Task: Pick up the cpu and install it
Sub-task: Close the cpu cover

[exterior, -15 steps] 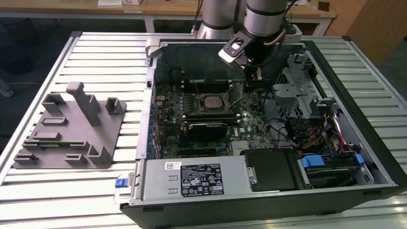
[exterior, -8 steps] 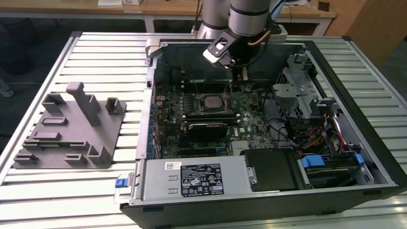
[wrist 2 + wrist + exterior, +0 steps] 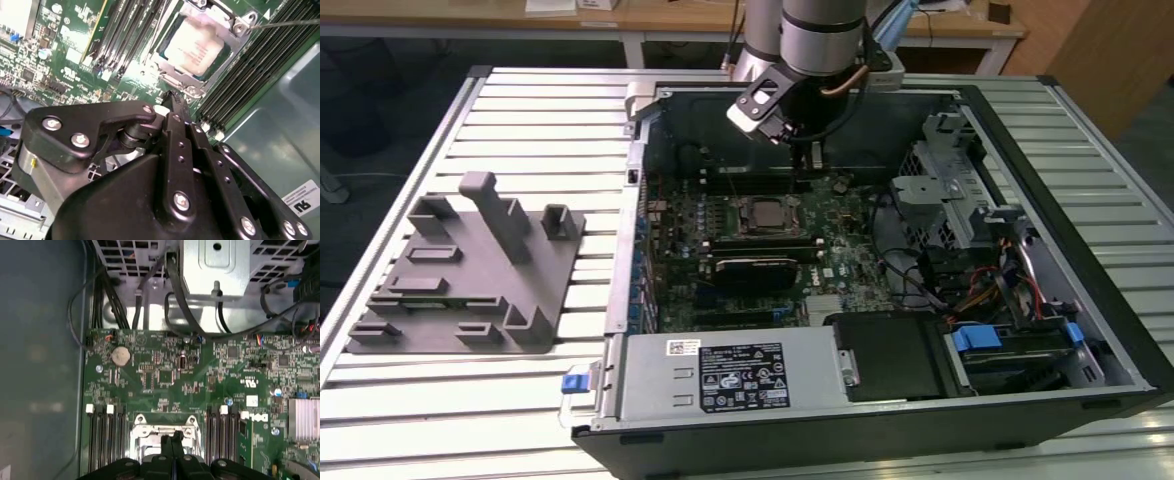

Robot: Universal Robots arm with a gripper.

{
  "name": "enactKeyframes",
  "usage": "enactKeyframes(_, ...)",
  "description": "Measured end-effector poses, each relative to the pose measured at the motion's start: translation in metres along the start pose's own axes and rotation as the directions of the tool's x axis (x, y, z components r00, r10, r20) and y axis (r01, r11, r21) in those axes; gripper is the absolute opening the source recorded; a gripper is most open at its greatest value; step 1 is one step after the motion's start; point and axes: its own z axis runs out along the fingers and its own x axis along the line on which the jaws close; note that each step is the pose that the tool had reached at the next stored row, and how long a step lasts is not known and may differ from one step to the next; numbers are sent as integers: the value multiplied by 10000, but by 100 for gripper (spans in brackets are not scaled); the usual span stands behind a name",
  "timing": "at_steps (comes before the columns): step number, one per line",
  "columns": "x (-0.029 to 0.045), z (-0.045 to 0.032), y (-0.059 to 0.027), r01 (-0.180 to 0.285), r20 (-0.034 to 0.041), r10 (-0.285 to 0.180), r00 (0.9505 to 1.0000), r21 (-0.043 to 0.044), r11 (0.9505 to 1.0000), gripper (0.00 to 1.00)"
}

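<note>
The cpu (image 3: 196, 46), a silvery square with a pale rim, lies flat inside the metal-framed socket (image 3: 192, 85) on the green motherboard (image 3: 75, 60). In the exterior view the cpu (image 3: 762, 214) sits mid-board inside the open computer case. My gripper (image 3: 802, 150) hangs above the board, just behind the socket and apart from the chip. Its black fingers (image 3: 172, 107) are pressed together with nothing between them. In the first wrist view my gripper (image 3: 172, 441) points down at the socket's frame (image 3: 165, 431). A thin latch rod (image 3: 290, 22) sticks out from the socket's corner.
Memory slots (image 3: 105, 440) flank the socket on both sides. Black cables (image 3: 175, 295) and a metal drive cage (image 3: 947, 190) crowd the case's right in the exterior view. A power supply (image 3: 727, 375) fills the near side. A grey tray (image 3: 467, 270) stands on the slatted table left of the case.
</note>
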Motion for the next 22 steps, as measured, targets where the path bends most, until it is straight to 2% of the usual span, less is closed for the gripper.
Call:
enactKeyframes(3,0,0,0,0,3,0,10000,1,10000,11)
enactKeyframes(4,0,3,-1,0,0,0,10000,55,10000,11)
enactKeyframes(6,0,8,0,6,5,-7,10000,357,9994,11)
enactKeyframes(7,0,8,0,8,17,-9,10000,413,9991,11)
enactKeyframes(10,0,8,0,8,19,-9,10000,427,9991,11)
enactKeyframes(13,0,44,-24,8,-3,-8,10000,426,9991,11)
enactKeyframes(17,-3,102,-105,10,-9,-9,10000,426,9991,11)
enactKeyframes(22,-24,128,-198,9,-8,-9,10000,427,9991,11)
